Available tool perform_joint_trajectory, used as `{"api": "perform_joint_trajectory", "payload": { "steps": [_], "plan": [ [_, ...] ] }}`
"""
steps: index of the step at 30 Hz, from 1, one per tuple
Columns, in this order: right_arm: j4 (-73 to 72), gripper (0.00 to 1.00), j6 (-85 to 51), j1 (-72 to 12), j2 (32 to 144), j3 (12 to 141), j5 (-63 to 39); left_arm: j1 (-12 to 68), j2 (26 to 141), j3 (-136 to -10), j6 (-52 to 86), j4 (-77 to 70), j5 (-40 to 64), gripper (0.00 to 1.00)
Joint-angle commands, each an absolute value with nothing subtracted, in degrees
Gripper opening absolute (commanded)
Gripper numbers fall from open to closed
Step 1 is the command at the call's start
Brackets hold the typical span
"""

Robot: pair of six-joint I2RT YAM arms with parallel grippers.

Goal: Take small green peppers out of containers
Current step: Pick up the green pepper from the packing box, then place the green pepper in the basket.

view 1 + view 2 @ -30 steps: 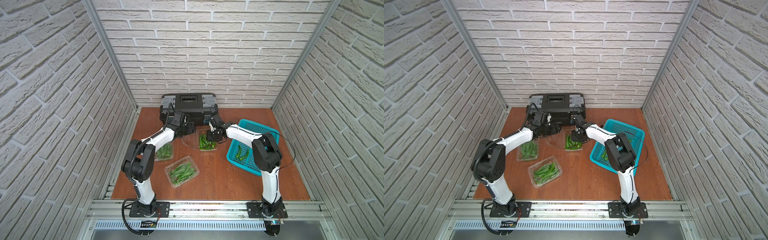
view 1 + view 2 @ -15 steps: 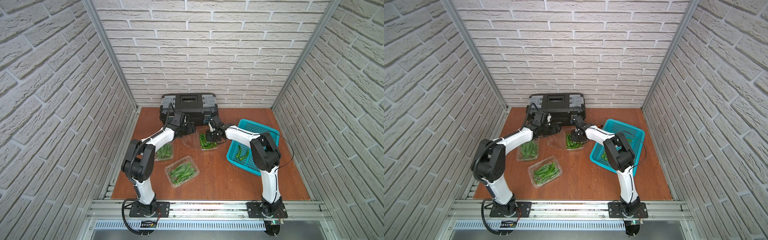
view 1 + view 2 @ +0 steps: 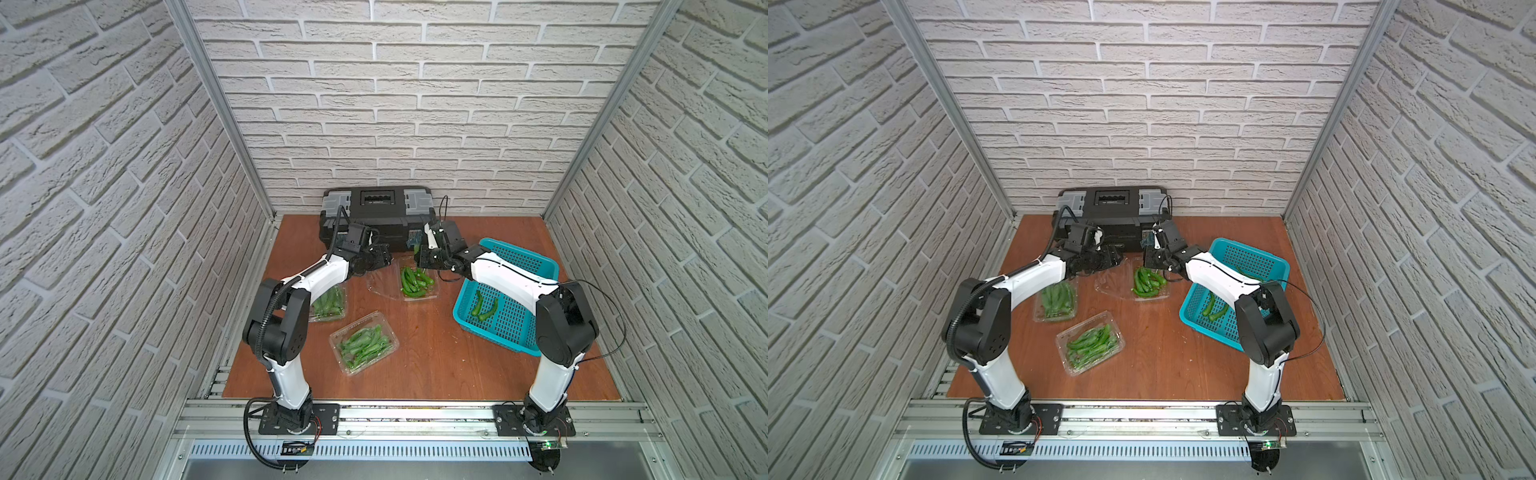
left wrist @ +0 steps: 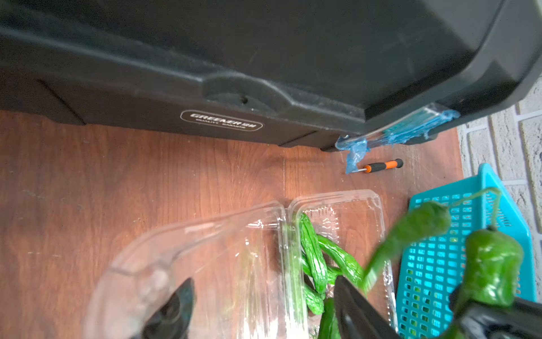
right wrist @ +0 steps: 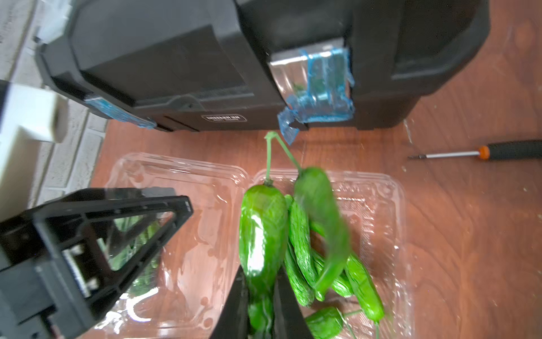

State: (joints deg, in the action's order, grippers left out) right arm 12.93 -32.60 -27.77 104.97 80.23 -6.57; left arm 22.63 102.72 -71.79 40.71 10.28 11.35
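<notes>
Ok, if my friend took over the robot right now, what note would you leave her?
Right gripper: shut on a pepper over the open container; a second, blurred pepper hangs beside it.
Left gripper: open, at that container's lid.
Done: two peppers lie in the teal basket.
Left: the heap in the open container, plus two full containers that look closed.

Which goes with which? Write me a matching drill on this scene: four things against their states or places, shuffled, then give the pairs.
Things
1. right hand
2. left hand
3. screwdriver
4. teal basket

States or places
A. lying near the black toolbox
B. open, over the flipped-back clear lid
C. has loose peppers lying in it
D. shut on a pepper

Pairs: 1-D, 2-B, 3-A, 4-C
</notes>
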Motion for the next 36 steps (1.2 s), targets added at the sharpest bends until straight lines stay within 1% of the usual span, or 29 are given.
{"api": "perform_joint_trajectory", "payload": {
  "steps": [1, 3, 5, 7, 9, 13, 16, 20, 22, 24, 25, 27, 30, 32, 33, 36],
  "plan": [
    [6.5, 0.05, -34.5, -27.3, 101.7, 77.1, -7.2, 23.1, 103.1, -72.9, 40.5, 9.7, 11.7, 0.73],
    [4.3, 0.05, -35.3, -27.2, 99.5, 75.1, -4.9, 23.1, 103.0, -72.8, 40.4, 9.6, 11.7, 0.73],
    [3.0, 0.05, -35.3, -27.1, 96.6, 72.9, -0.3, 23.0, 103.1, -72.7, 40.5, 9.6, 11.8, 0.73],
    [2.9, 0.05, -35.0, -27.1, 93.0, 70.7, 6.6, 23.1, 103.2, -72.8, 40.2, 9.6, 11.9, 0.73],
    [4.4, 0.04, -35.3, -27.0, 89.6, 68.8, 15.7, 23.1, 103.3, -72.9, 40.1, 9.7, 12.0, 0.74],
    [14.0, 0.04, -41.5, -25.3, 84.6, 66.3, 35.1, 23.1, 103.8, -73.2, 39.7, 9.9, 12.3, 0.74],
    [23.0, 0.03, -48.8, -22.2, 83.7, 64.6, 41.4, 23.0, 103.9, -73.4, 39.5, 9.8, 12.4, 0.74],
    [28.0, 0.03, -55.7, -18.3, 83.6, 60.8, 40.5, 23.0, 104.3, -73.5, 39.5, 9.5, 12.7, 0.73],
    [28.4, 0.11, -55.7, -17.9, 84.1, 60.0, 39.8, 23.0, 104.4, -73.4, 39.5, 9.4, 12.7, 0.73],
    [28.6, 0.24, -52.9, -18.0, 85.4, 61.4, 37.5, 23.0, 104.5, -73.5, 39.4, 9.3, 12.7, 0.73],
    [28.3, 0.29, -50.5, -18.5, 86.2, 62.6, 36.3, 23.0, 104.5, -73.4, 39.5, 9.3, 12.7, 0.74],
    [26.8, 0.34, -45.2, -20.6, 87.4, 64.7, 36.2, 23.0, 104.6, -73.4, 39.5, 9.2, 12.8, 0.73],
    [21.3, 0.37, -35.2, -25.7, 88.2, 67.0, 38.1, 23.0, 104.7, -73.4, 39.7, 9.2, 12.8, 0.73],
    [18.5, 0.37, -30.6, -27.9, 89.2, 68.5, 36.8, 23.0, 104.7, -73.5, 39.6, 9.3, 12.8, 0.73],
    [17.1, 0.37, -28.4, -28.6, 90.0, 69.3, 34.1, 23.0, 104.7, -73.6, 39.6, 9.3, 12.8, 0.73],
    [15.1, 0.36, -24.8, -28.9, 93.5, 72.1, 21.3, 23.0, 104.5, -73.4, 39.7, 9.5, 12.7, 0.73]
  ]
}}
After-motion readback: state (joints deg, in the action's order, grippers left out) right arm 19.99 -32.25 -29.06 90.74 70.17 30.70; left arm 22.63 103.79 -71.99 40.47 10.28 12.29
